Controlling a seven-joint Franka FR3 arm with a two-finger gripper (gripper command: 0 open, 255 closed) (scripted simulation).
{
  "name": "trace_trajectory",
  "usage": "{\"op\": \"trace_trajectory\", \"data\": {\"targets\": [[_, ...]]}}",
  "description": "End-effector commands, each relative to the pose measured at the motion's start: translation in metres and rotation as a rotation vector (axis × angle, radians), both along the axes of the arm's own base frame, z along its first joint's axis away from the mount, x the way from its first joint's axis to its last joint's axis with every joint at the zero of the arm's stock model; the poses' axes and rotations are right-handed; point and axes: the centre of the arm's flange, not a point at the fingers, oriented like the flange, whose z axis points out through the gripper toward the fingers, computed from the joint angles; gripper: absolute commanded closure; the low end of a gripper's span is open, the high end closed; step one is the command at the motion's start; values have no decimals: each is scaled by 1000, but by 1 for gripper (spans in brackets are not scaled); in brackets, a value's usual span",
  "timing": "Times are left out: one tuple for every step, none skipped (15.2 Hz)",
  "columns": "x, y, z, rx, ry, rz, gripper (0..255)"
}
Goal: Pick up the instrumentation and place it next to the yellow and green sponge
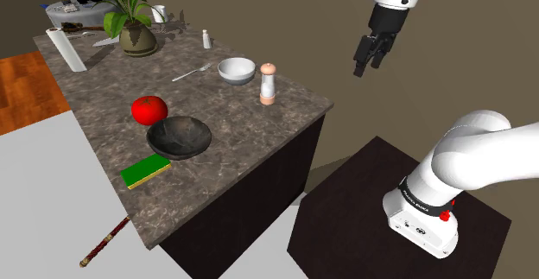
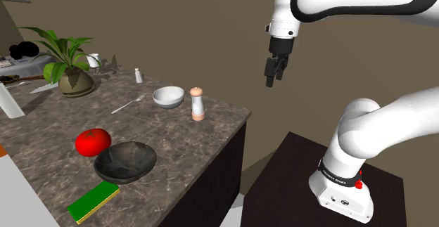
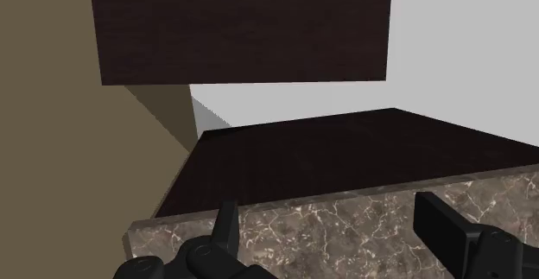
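The instrument is a thin red-brown stick (image 1: 105,240). It lies slanted at the marble counter's (image 1: 242,139) near corner, in the shoulder view's lower left, mostly past the edge and over the grey floor. The yellow and green sponge (image 1: 145,171) (image 2: 93,202) lies flat near that corner, beside a dark bowl (image 1: 179,137) (image 2: 125,161). My gripper (image 1: 367,61) (image 2: 273,74) (image 3: 332,217) hangs high in the air off the counter's opposite side, far from both. Its fingers stand apart with nothing between them. In the wrist view the counter's edge (image 3: 345,225) lies just beyond the fingertips.
On the counter stand a red tomato (image 1: 149,109), a white bowl (image 1: 236,69), a pepper grinder (image 1: 268,85), a fork (image 1: 191,72), a small shaker (image 1: 206,38), a potted plant (image 1: 132,18) and a paper roll (image 1: 66,49). The dark stand (image 1: 380,217) lies below the arm.
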Motion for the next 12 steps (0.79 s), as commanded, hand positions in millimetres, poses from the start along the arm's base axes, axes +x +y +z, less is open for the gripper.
{"op": "trace_trajectory", "data": {"targets": [[0, 0, 0, 0, 0, 0, 0], [12, 0, -4, 3, 0, -1, 0], [25, 0, -8, 6, -1, -1, 0], [37, 0, -13, 9, -1, -2, 0], [50, 0, -17, 12, -1, -3, 0], [62, 0, -21, 15, -2, -3, 0], [75, -1, -25, 18, -2, -4, 0], [87, -1, -29, 21, -2, -5, 0], [100, -1, -34, 24, -3, -5, 0], [112, -1, -38, 27, -3, -6, 0], [125, -1, -42, 30, -3, -7, 0], [137, -1, -46, 33, -4, -7, 0]]}}
